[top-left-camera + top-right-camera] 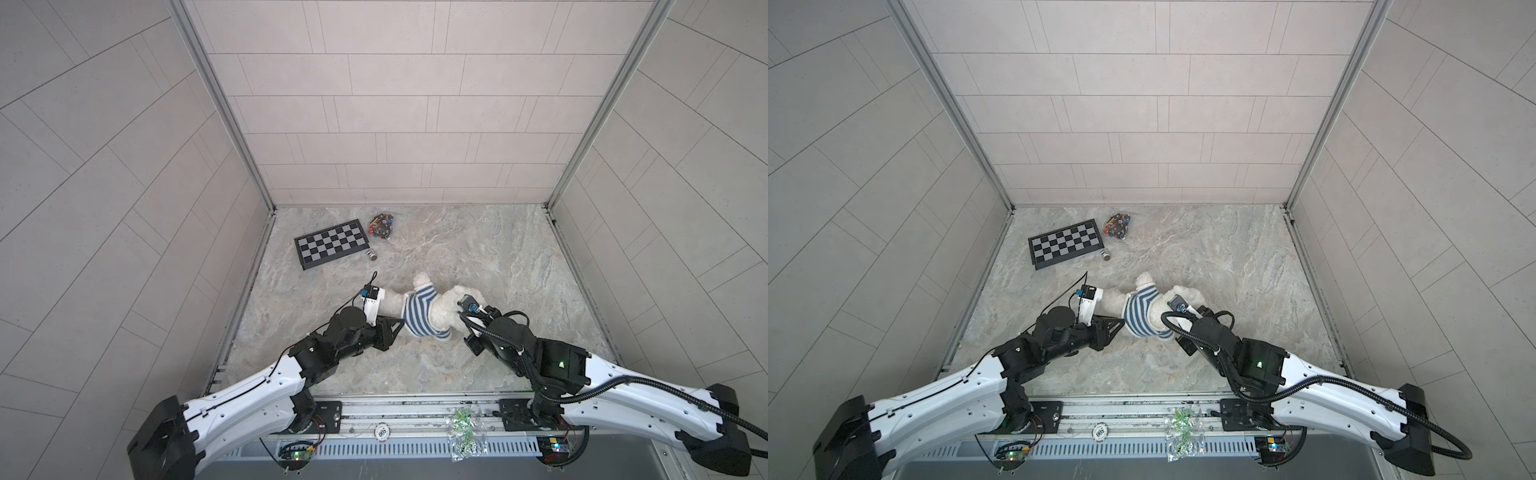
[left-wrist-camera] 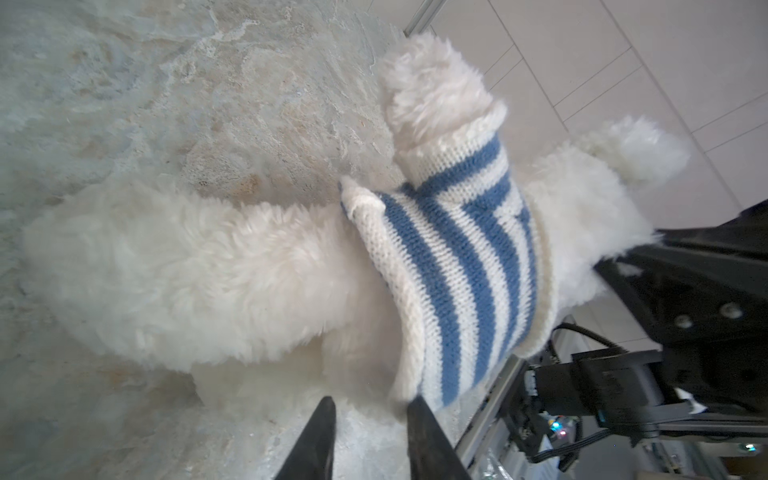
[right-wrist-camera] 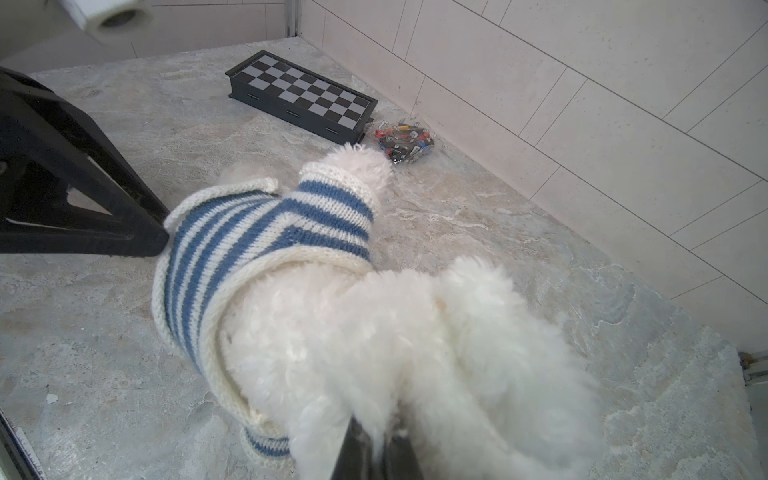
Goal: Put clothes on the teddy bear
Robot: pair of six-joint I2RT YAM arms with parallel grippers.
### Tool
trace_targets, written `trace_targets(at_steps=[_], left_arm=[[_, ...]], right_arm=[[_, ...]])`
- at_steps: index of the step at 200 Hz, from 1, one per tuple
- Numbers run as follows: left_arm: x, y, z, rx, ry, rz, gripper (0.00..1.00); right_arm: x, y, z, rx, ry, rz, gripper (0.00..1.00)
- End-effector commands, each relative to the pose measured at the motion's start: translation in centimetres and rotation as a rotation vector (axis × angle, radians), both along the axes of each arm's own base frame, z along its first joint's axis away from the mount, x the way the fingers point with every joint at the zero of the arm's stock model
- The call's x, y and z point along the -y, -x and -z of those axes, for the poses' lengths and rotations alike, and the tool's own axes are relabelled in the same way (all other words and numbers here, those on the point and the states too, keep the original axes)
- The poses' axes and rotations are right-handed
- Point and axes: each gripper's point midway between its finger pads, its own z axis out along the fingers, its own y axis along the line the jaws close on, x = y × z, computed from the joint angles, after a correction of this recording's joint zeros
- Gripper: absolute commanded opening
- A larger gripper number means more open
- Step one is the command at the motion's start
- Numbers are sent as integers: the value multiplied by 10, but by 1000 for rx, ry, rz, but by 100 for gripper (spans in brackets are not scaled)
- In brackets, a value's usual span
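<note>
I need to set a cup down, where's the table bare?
The table is bare on the right, between the teddy bear and the right wall, and along the back right of the bag of small parts. Crowded: the back left corner with the chessboard, and mid-table around the bear.

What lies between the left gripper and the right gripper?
The teddy bear in its striped sweater fills that stretch, seen in both top views: left gripper at the sweater's hem, right gripper shut on its fur.
</note>
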Motion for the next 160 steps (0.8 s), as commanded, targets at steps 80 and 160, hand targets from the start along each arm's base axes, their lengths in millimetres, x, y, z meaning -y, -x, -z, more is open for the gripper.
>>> trace_targets(at_steps=[80, 160], left_arm=[[1, -30, -42, 61, -60, -93, 43], [9, -39, -35, 34, -27, -123, 9]], right_arm=[[-9, 4, -20, 71, -69, -53, 0], [-7, 2, -20, 90, -64, -34, 0]])
